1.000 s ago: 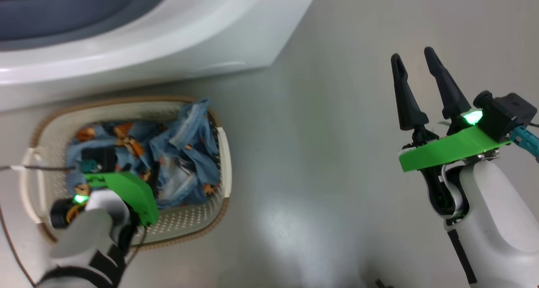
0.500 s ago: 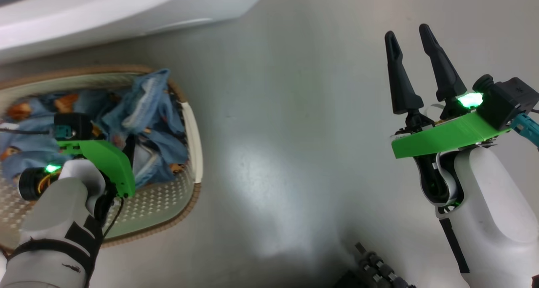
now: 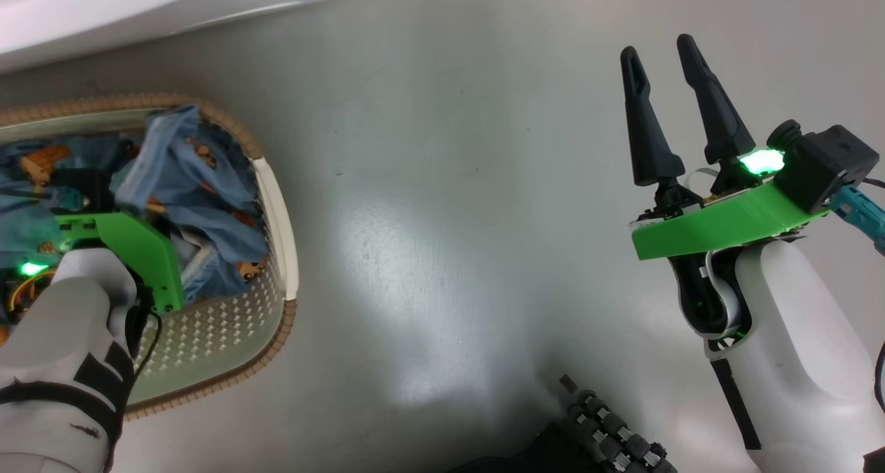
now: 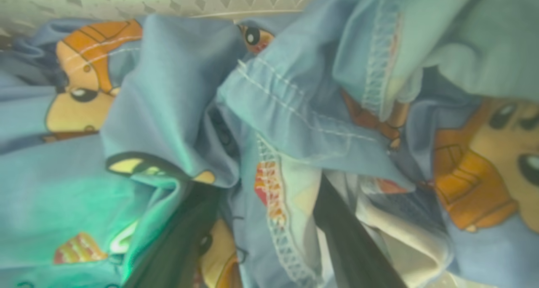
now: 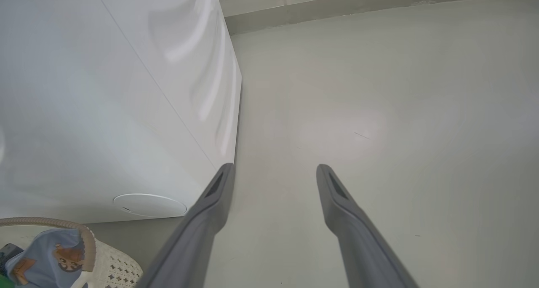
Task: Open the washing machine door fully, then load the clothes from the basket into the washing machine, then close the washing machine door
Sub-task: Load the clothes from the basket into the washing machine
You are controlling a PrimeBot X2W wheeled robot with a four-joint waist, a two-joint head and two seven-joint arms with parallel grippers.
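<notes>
Left gripper: jaws spread wide, nothing clamped. Both fingers are sunk tip-first into the clothes. A hemmed blue fold with a white patch sits right between them and looks to touch both inner faces. So you're at the pick, pre-close.

Going outward, the clothes are a crumpled heap inside the basket, and in the head view your left wrist hangs over that heap. One blue fold rides up against the basket's far rim. The basket stands on the floor just in front of the washing machine, near its lower front corner. I can't tell if they touch.

Right gripper: jaws apart, empty, over bare floor well to the right of the basket, fingers pointing past the machine's corner.

Progress, my read:
- Loading has barely begun. The heap looks full and no garment is lifted.
- Washing machine door: can't tell its state from these views. Confirm it's fully open before you carry anything.

Left to do:
- Close on that fold.
- Lift it and move it to the machine.
- Repeat until the basket is emptied.
- Shut the door.
</notes>
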